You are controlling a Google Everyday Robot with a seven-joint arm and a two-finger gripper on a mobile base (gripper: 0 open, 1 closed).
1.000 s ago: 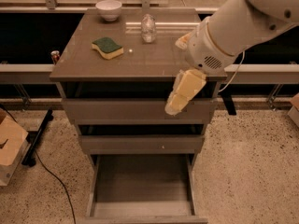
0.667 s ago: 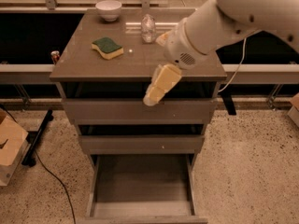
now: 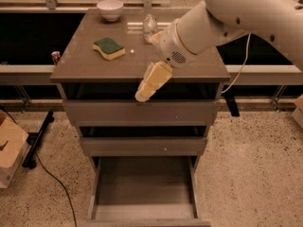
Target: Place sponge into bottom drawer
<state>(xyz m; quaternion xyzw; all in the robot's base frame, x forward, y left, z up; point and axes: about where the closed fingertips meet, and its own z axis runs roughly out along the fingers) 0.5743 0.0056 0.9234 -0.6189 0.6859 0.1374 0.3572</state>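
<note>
The brown cabinet top (image 3: pixel 90 67) holds the sponge (image 3: pixel 109 48) at its left-middle, green side up, with a white bowl (image 3: pixel 110 9) behind it and a clear glass (image 3: pixel 149 26) to the right. Below, the bottom drawer (image 3: pixel 144 183) stands pulled out over speckled floor (image 3: pixel 255 174) – a cardboard box (image 3: pixel 9 145) sits at left. The gripper (image 3: pixel 142 94) hangs at the cabinet's front edge, further left than before; it is wide open. The sponge has not moved.

Tone: warm, dim, yellowish throughout.
Brightest: white arm (image 3: pixel 246 13), up and right of the gripper (image 3: pixel 142 96), itself hanging before the front edge of the worktop (image 3: pixel 80 63).
Glare: tiny glint on worktop, up-left of gripper.
Shadow: black recess just behind gripper, under worktop.
Below gripper: bottom drawer (image 3: pixel 142 183) floor flatly, dully lit.
</note>
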